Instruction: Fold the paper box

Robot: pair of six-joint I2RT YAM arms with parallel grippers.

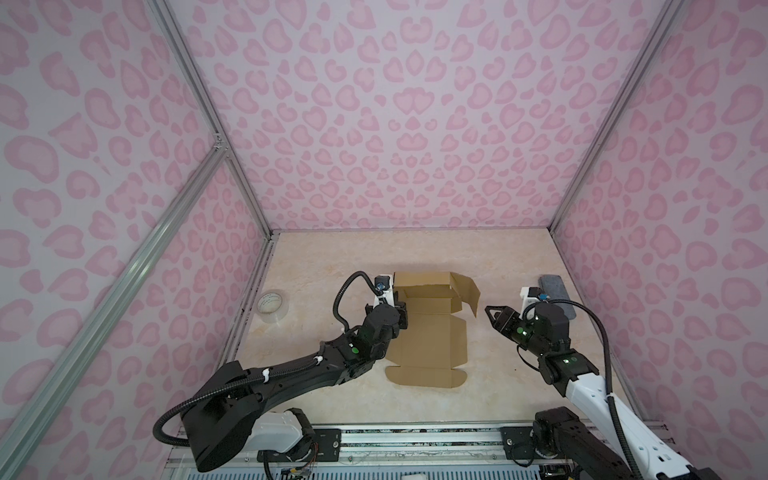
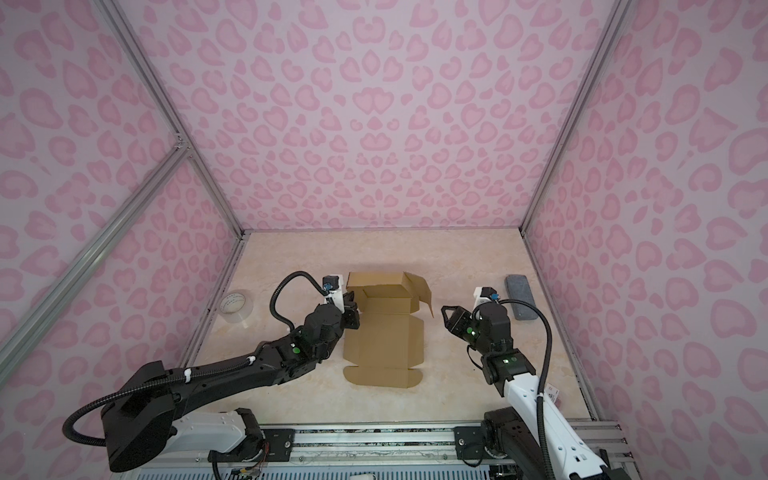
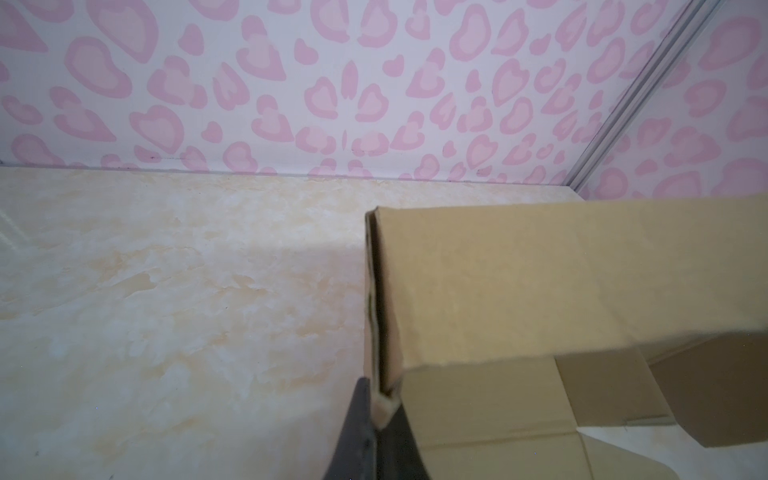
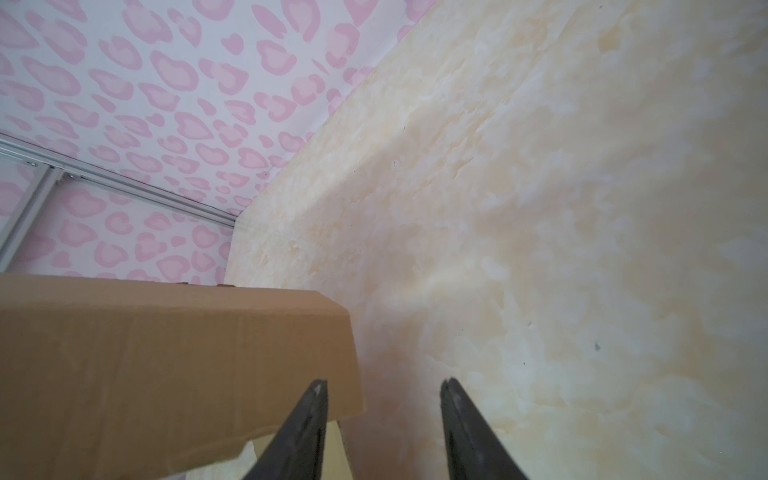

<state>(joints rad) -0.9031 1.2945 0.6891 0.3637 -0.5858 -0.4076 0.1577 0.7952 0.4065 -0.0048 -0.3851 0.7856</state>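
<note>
Paper box (image 1: 428, 340) sits mid-desk, partly folded. The far wall is up, the right flap stands out at an angle, and the near panel lies flat on the desk (image 1: 332, 257).

Both top views:
- The left arm reaches long and low from the near-left base, with its wrist bent in at the box's (image 2: 382, 345) left side. The left gripper (image 1: 401, 311) is on the far wall's left end.
- The right arm rises from the near-right base with its wrist turned inward. The right gripper (image 1: 490, 316) points at the angled flap, just short of it and not touching.
- A tape roll (image 1: 272, 306) is well left of the box and a grey block (image 1: 559, 297) is far right, behind the right wrist.

Left wrist view: left gripper (image 3: 380, 411) is clamped on the box (image 3: 540, 282), with the raised wall's edge pinched between the fingers (image 3: 357, 419). The far wall runs off across the view.

Right wrist view: right gripper (image 4: 383, 384) has its jaws apart with nothing between them, only bare desk (image 4: 582, 208). One finger (image 4: 307, 419) overlaps the flap (image 4: 166, 357) in the picture, and I can't tell if it touches.
</note>
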